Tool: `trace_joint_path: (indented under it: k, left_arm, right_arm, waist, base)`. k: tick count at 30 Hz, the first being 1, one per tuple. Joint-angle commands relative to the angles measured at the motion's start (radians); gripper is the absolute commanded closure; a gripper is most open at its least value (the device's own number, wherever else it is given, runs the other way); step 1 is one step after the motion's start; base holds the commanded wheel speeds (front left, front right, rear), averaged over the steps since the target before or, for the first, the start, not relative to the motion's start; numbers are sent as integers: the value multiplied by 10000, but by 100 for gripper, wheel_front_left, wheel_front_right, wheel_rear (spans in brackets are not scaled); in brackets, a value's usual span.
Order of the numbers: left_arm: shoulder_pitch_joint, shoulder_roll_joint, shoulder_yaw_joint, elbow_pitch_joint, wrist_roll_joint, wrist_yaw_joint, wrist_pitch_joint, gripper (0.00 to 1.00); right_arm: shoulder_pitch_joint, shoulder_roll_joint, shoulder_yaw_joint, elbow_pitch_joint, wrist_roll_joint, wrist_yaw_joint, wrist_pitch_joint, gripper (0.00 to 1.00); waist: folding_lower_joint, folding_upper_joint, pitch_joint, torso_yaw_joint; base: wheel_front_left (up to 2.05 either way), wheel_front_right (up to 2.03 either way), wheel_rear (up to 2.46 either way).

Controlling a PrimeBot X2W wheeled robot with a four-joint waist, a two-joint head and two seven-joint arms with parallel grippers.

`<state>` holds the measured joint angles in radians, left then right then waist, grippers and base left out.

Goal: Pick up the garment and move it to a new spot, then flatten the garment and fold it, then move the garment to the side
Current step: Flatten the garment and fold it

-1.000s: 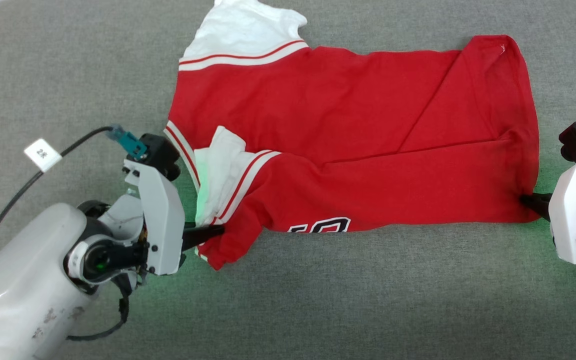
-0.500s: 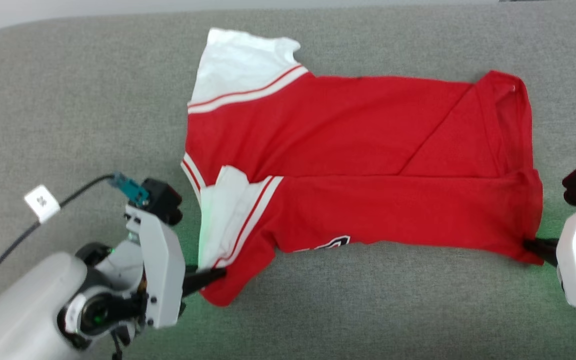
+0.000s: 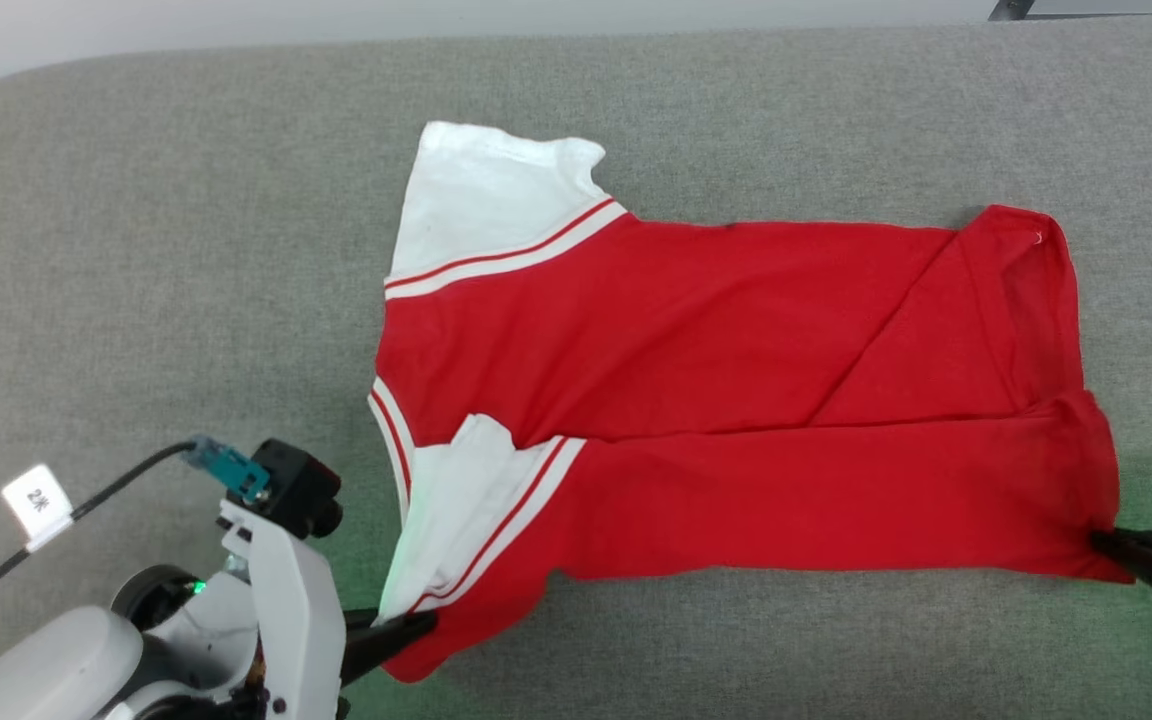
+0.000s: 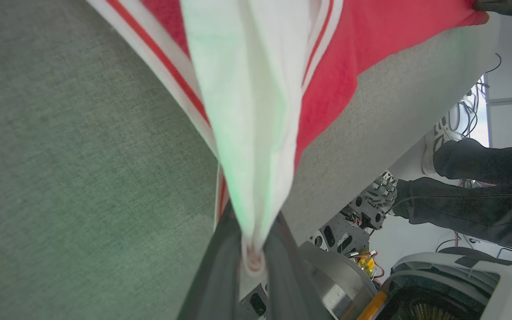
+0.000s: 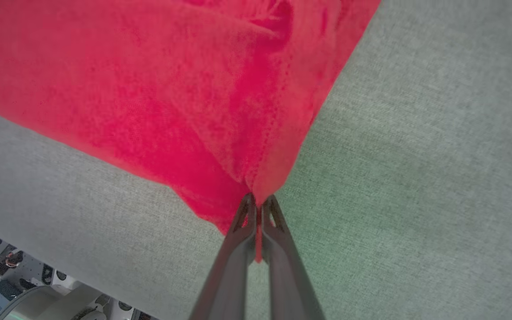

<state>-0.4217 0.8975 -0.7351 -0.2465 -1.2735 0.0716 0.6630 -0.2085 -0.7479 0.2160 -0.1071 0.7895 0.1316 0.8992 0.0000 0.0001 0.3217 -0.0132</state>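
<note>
The garment (image 3: 736, 400) lies spread across the middle of the grey surface (image 3: 136, 300), collar end to the robot's left and hem to its right, with the far white sleeve (image 3: 486, 200) laid out flat and open. The left gripper (image 3: 416, 628) is closed on the near left corner. The left wrist view shows its two fingers pinching a bunch of white sleeve cloth with red trim, which fans out and away from the tips. The right gripper (image 3: 1111, 545) is closed on the near right corner, and in its own wrist view the red hem is drawn to a point between the tips. Holding the two ends of one long edge seems meant to pull that edge into a straight, taut line, so that the cloth between the grippers follows as one sheet instead of bunching. The near sleeve (image 3: 456, 500) is doubled over the body, and a long crease runs across the red from there towards the hem, so the near strip appears to be a layer lying over the rest. I read this as a lengthwise fold in hand, the near strip already laid over the body and the grippers about to let go. A diagonal wrinkle near the far right corner suggests the lower layer is not quite smooth. The lettering is out of sight.
</note>
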Motion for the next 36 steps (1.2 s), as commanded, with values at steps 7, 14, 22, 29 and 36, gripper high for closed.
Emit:
trace_joint_path:
  k: [7, 14, 22, 29, 36]
  left_arm:
    - [374, -33, 308, -344, 216, 3, -901, 0]
    - [649, -366, 1232, -401, 556, 146, -2938, 0]
    - [987, -1390, 2172, 828, 1731, 645, -6209, 0]
    - [460, -2052, 2701, 2452, 2088, 216, -7937, 0]
    - [-1990, -1945, 2772, 3997, 2274, -421, -7151, 0]
  right_arm:
    - [60, 347, -702, -122, -547, -16, -570, 0]
    - [-349, 1041, -1790, -106, -1531, -14, -2164, 0]
    - [-1115, 2499, -2465, 405, -2877, -16, -4643, 0]
    - [-1349, 3613, -2886, 729, -3531, -16, -6218, 0]
    - [-1697, 4240, -2716, 758, -3624, -16, -6731, 0]
  waist:
    - [0, -1, -109, 91]
    - [0, -1, -310, 271]
    - [0, -1, -504, 539]
    - [0, -1, -520, 452]
    - [0, -1, 5, -363]
  base:
    - [0, 0, 0]
    - [0, 0, 0]
    - [0, 0, 0]
    - [0, 0, 0]
    - [0, 0, 0]
